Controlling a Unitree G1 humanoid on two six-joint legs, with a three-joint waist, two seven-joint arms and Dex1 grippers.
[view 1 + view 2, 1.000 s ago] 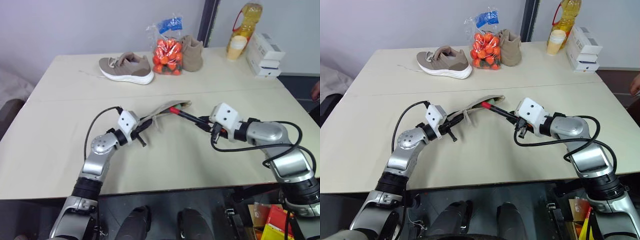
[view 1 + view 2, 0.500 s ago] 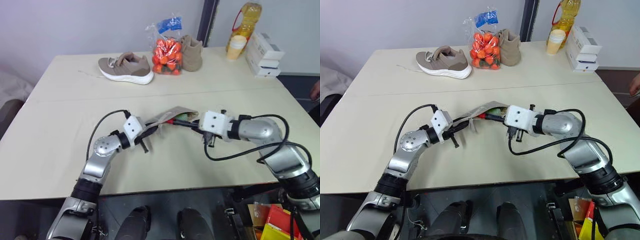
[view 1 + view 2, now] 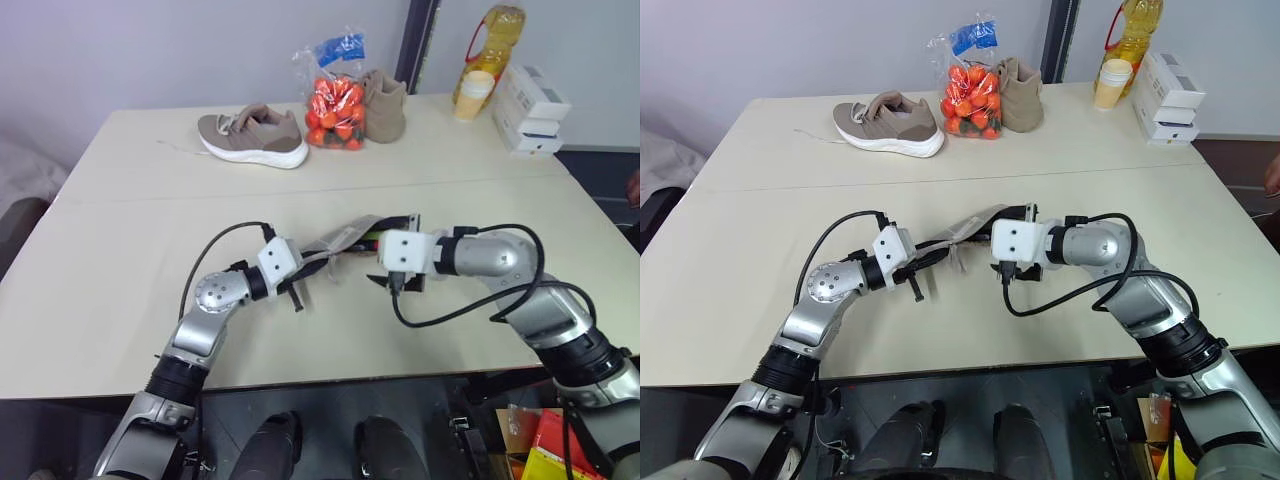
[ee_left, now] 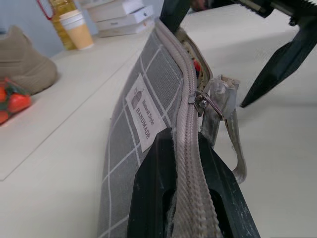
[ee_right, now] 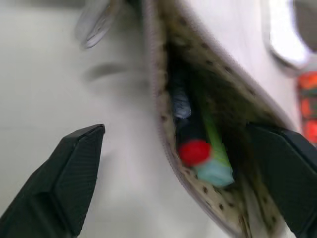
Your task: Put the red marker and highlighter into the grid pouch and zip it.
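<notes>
Two pens we see inside the grid pouch (image 4: 148, 114), red marker (image 5: 190, 144) beside highlighter (image 5: 215, 158), left jaws (image 4: 185, 198) clamped on its zipper edge, right jaws (image 5: 183, 163) wide open astride its mouth, gripping nothing.

Left gripper (image 4: 190, 198) clamped on grid pouch (image 4: 143, 124) zipper edge; white label, pull cord (image 4: 225, 114) alongside; paper cup (image 4: 79, 29) beyond.

Silver arms, white wrist blocks, black cables, black pincer fingers (image 5: 64, 173)

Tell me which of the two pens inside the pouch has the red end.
The red marker: slim, dark barrel, red end. Beside it in the grid pouch lies the highlighter, light green with a pale cap.
</notes>
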